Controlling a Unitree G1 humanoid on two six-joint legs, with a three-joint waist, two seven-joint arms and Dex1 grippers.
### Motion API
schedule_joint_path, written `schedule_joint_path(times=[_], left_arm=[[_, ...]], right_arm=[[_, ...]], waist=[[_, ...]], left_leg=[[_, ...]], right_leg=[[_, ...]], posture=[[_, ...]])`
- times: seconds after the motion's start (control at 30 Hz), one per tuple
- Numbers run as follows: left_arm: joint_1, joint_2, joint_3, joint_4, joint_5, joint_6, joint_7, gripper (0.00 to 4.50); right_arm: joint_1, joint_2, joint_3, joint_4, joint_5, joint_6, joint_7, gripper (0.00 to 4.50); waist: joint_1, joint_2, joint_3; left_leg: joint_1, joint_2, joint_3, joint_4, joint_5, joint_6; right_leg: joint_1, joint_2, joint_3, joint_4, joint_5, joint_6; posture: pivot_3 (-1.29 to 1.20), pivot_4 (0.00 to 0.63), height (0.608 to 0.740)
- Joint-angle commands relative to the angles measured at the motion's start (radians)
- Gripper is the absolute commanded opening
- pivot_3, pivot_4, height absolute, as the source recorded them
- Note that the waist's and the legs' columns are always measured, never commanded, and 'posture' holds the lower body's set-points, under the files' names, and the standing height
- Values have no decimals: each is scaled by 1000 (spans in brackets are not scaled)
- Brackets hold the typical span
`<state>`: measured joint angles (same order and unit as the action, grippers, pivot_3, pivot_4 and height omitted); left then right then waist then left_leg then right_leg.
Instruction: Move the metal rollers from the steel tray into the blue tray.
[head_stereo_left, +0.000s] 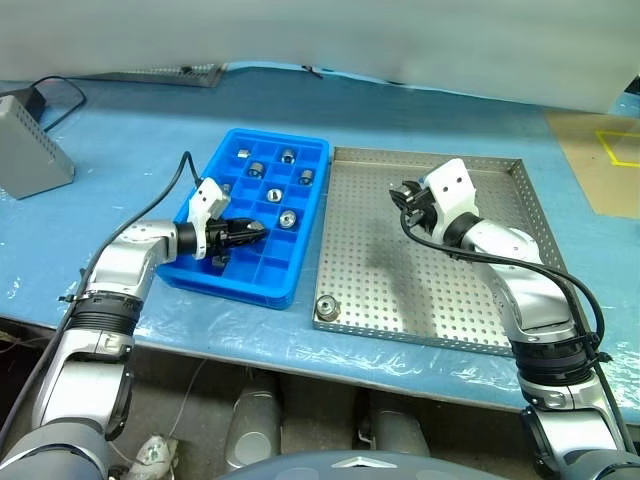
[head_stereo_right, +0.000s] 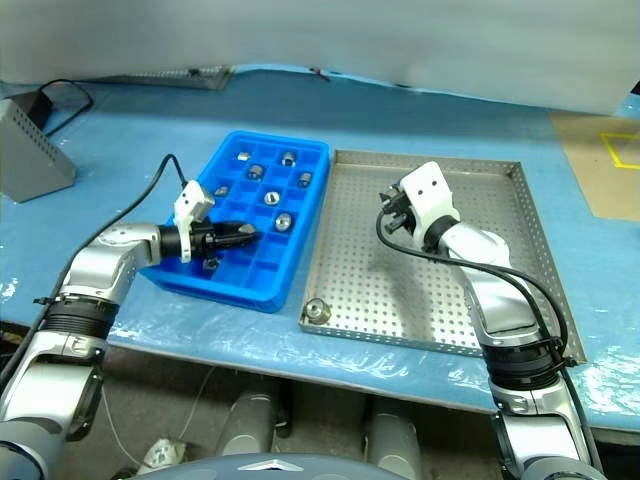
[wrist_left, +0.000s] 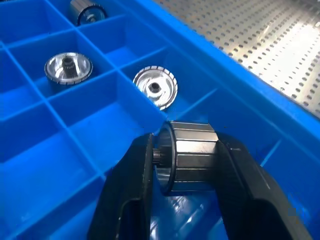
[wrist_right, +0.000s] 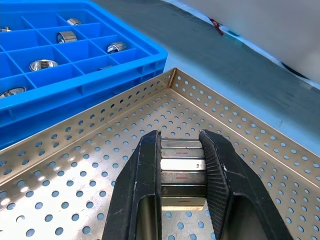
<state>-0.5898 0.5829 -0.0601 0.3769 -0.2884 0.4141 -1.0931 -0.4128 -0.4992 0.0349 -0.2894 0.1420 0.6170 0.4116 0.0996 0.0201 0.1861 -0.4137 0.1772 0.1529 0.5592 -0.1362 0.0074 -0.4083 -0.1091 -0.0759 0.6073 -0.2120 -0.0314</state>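
The blue tray (head_stereo_left: 246, 288) sits left of the steel tray (head_stereo_left: 440, 290); several metal rollers (head_stereo_left: 288, 217) lie in its compartments. My left gripper (head_stereo_left: 256, 232) hovers low over the blue tray's near part, opening to let go of a roller (wrist_left: 189, 156) just above a compartment. Several more rollers (wrist_left: 68, 68) rest in cells beyond it. Above the steel tray's far left area, my right gripper (head_stereo_left: 404, 197) is shut on another roller (wrist_right: 182, 172), held off the perforated floor. One roller (head_stereo_left: 326, 307) stands in the steel tray's near left corner.
A grey box (head_stereo_left: 30, 152) with a black cable stands at the far left on the blue table cover. A brown board with yellow tape (head_stereo_left: 600, 160) lies at the far right. A white wall closes the back.
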Motion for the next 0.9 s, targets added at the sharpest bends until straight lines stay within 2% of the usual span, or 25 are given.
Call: schedule_joint_path(times=[0.03,0.13,0.4,0.47,0.57,0.7,0.9], left_arm=[[-4,9,-15,25,29,-51,-23,2057],[-16,14,-26,71,59,-81,-13,2870],[-93,6,22,78,28,-107,-19,2870],[-145,8,76,40,-44,-59,-35,2870],[-181,20,95,13,-73,-42,-59,2870],[-147,56,44,-70,-32,-84,-112,2870],[-58,74,54,-202,-53,-75,-110,2870]], right_arm=[[-3,-3,-8,-45,-10,-14,0,732],[-5,-3,-10,-45,-11,-14,1,732],[-12,-14,-21,-52,0,-6,18,732],[-20,-22,-38,-104,82,52,81,732],[-30,-42,-62,-171,207,147,175,732],[-57,-79,-25,-189,290,204,270,732],[-157,-10,81,-130,307,219,305,732]], waist=[[1,0,0],[0,0,0],[0,0,0],[2,-1,1],[7,-3,2],[4,-3,2],[1,-3,2]], left_leg=[[0,0,0,0,0,0],[1,0,0,0,0,0],[11,0,1,-10,4,-7],[10,1,1,-13,6,-9],[8,3,0,-13,8,-10],[9,1,2,-12,6,-7],[8,5,2,-14,7,-9]], right_leg=[[0,0,0,0,0,0],[1,0,0,0,0,0],[3,0,2,0,-2,3],[2,1,1,1,-1,2],[2,1,0,0,3,-5],[2,1,1,-2,2,-6],[-1,3,-2,0,-1,-10]], posture=[[73,150,740],[72,150,740],[73,150,740],[73,150,740],[76,150,740],[91,150,740],[151,150,740]])
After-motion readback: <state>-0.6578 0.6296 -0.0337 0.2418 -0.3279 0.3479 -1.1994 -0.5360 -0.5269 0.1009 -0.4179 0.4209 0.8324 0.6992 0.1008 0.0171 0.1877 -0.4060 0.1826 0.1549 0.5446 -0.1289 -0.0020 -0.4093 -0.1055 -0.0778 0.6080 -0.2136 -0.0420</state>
